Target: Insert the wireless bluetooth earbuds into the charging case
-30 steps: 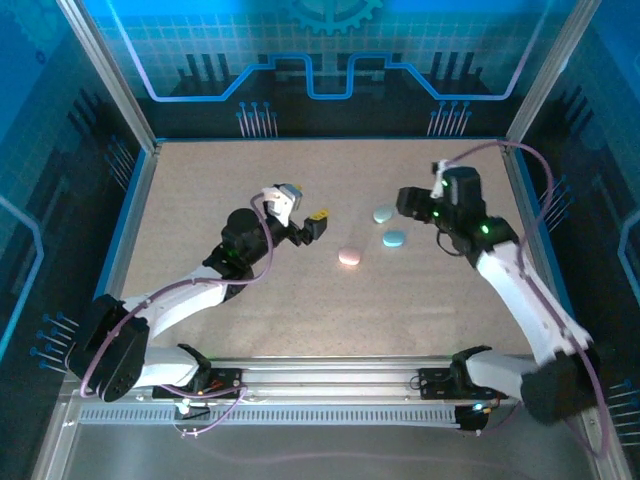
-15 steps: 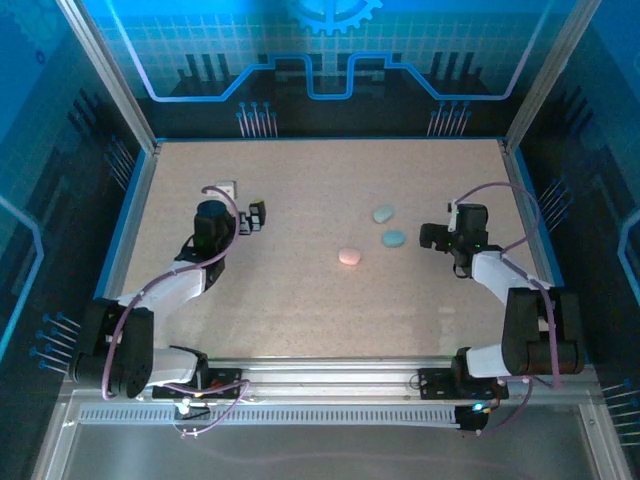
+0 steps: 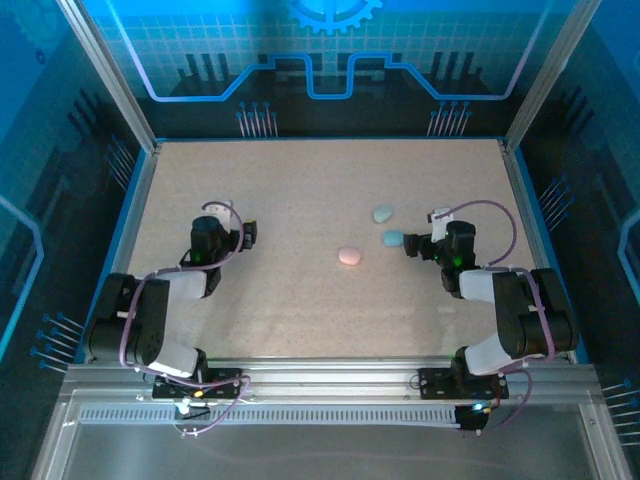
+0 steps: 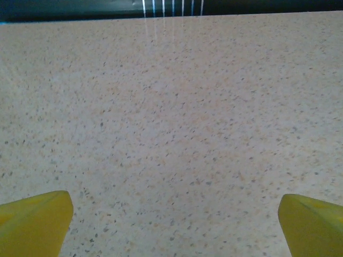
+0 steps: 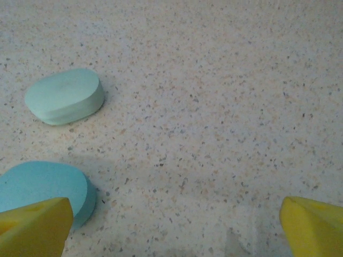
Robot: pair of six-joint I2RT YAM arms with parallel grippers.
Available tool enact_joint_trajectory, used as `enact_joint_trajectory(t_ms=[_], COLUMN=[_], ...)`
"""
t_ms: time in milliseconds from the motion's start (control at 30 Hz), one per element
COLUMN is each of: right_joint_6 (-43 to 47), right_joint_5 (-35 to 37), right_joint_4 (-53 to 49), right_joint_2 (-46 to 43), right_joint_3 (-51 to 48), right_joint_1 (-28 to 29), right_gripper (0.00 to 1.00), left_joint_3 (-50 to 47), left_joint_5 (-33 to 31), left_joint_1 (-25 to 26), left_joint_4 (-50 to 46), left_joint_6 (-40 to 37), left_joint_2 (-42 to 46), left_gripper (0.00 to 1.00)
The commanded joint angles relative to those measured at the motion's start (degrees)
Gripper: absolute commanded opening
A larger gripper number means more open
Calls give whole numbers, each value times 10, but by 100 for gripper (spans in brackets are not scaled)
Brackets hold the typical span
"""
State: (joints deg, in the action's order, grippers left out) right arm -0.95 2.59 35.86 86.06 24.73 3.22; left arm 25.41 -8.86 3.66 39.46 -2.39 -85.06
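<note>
Left tool (image 3: 247, 232), right tool (image 3: 411, 247): jaws apart, empty. Right tool just beside blue case (image 3: 393, 238). Advise squaring up on it before opening it.

In the right wrist view the blue case (image 5: 48, 184) runs off the picture's left edge, and part of it is hidden behind a yellow fingertip (image 5: 32, 227) of the right pincer (image 5: 174, 230). From above, the pink case (image 3: 349, 256) is too small to show any seam.

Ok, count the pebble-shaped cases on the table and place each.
3. The mint case lies farthest back; the blue case just nearer; the pink case nearer still, to their left. None looks hidden.
</note>
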Motion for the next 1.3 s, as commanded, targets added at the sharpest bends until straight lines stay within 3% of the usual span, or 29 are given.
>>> enact_joint_trajectory(t_ms=[0,33,100,167,267,667,1267], right_joint_6=[14,15,11,6,7,6,6], right_joint_5=[11,12,24,41,53,67,67], right_joint_4=[75,72,76,81,84,87,87], right_joint_2=[2,1,1,0,1,1,1], right_joint_3=[0,0,-2,-5,-6,-7,-6], right_joint_1=[2,2,4,6,9,14,14], right_gripper=[100,100,100,100,100,100,100], left_joint_3=[-48,-59,-65,-51,-46,-39,-39], left_joint_5=[44,48,45,-29,-73,0,-3], left_joint_1=[-30,-34,-35,-35,-17,-20,-18], left_joint_4=[152,193,189,160,157,144,146], left_joint_6=[19,19,23,44,38,19,19], left_joint_2=[-36,-44,-38,-36,-39,-40,-40], left_gripper=[99,99,99,99,99,99,99])
